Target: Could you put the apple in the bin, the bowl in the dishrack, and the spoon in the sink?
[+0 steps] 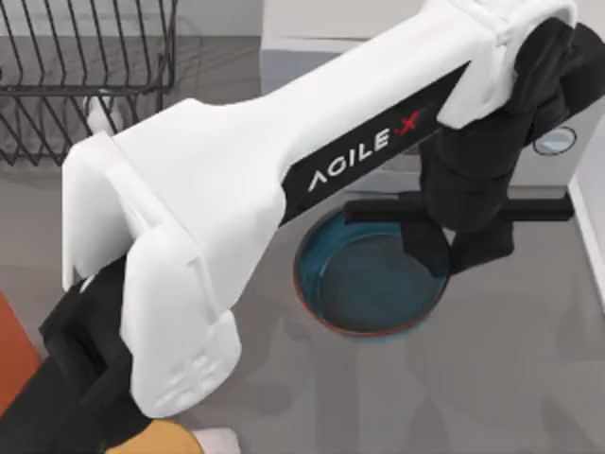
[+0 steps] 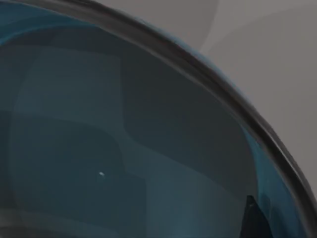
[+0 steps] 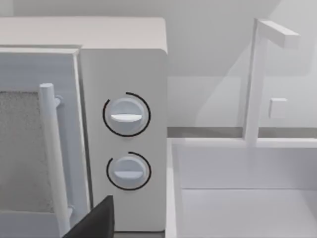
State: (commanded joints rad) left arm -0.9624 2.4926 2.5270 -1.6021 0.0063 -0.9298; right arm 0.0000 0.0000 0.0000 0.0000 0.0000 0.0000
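Blue-teal bowl (image 1: 373,279) sits upright on the grey table (image 1: 529,378), roughly mid-table and a bit toward the right edge, well apart from the black wire dishrack (image 1: 85,76) at the far-left corner. Left arm reaches across from the near-left, w/ its left gripper (image 1: 444,248) hanging over the bowl's far-right rim; fingers look to straddle or sit just at the rim, but can't tell if jaws are spread or pinching. Left wrist view is close on the bowl's inside wall and dark rim (image 2: 237,99), one dark fingertip (image 2: 255,218) just inside. Judgement: bowl looks stiff, glazed, prob. slick and fairly heavy for its width, so take the rim w/ one finger inside, one outside, and pinch deep; a shallow pinch could let it swing or slip. Right wrist view faces a white microwave (image 3: 124,134) and a sink (image 3: 247,198) beside it; right gripper's jaws: can't tell.
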